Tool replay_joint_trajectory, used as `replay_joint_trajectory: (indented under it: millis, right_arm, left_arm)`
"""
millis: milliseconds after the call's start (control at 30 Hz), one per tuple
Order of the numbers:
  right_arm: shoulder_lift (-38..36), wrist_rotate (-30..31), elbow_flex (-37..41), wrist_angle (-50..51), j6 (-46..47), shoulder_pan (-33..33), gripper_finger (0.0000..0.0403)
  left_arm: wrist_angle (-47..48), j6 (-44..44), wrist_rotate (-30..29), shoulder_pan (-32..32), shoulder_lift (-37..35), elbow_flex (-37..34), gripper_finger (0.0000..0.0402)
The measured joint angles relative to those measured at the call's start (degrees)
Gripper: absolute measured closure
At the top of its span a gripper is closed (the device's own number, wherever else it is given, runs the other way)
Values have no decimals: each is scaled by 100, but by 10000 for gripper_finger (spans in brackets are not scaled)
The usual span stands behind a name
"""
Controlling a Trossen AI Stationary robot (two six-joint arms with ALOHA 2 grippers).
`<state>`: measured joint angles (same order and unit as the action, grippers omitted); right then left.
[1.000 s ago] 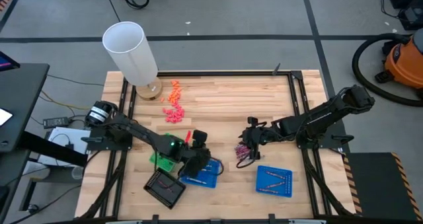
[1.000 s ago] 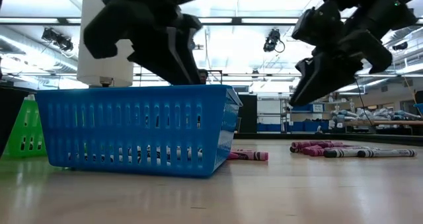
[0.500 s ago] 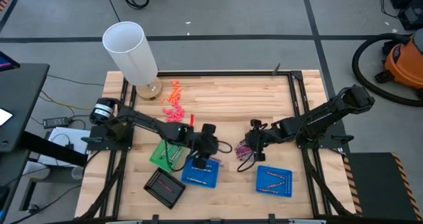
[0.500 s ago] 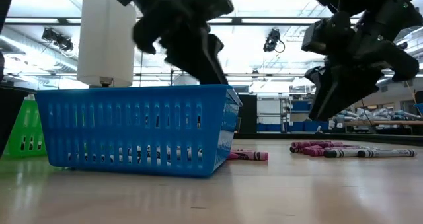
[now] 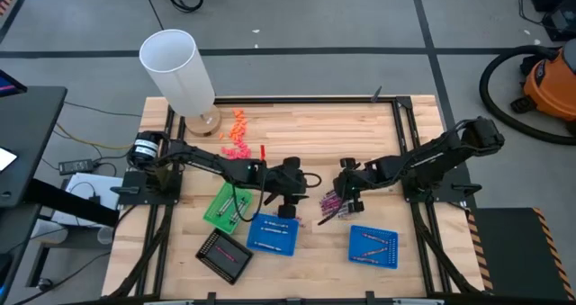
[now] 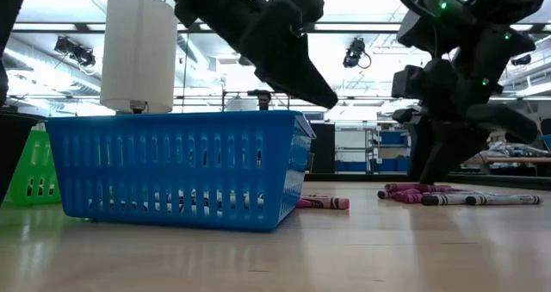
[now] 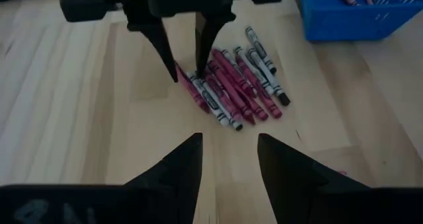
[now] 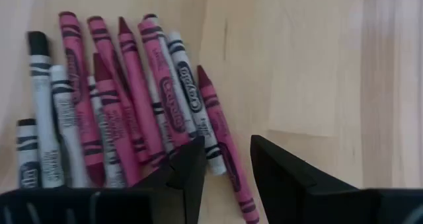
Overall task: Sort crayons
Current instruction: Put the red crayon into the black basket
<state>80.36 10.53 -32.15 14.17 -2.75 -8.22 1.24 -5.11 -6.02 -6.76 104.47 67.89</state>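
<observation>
Crayons [image 7: 232,86] lie in a loose pile on the table [image 5: 306,134], right of centre, pink, maroon and grey sticks side by side. Your right gripper [image 5: 343,197] stands right over the pile, its fingers [image 7: 162,47] parted a little and empty, tips down at the pile's edge. Your left gripper [image 5: 290,200] hangs just left of the pile, fingers [image 7: 182,171] also slightly apart, holding nothing. Near you sit two blue trays: one [image 5: 273,235] under the left gripper, one [image 5: 373,246] to the right with a few crayons in it.
</observation>
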Motion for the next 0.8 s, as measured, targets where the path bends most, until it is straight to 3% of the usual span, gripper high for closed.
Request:
replay_joint_trajectory:
  millis: [800]
  right_arm:
    - [-63, -58, 44, 747, 270, 365, 271]
  left_arm:
    - [115, -361, 4, 59, 0, -1, 246]
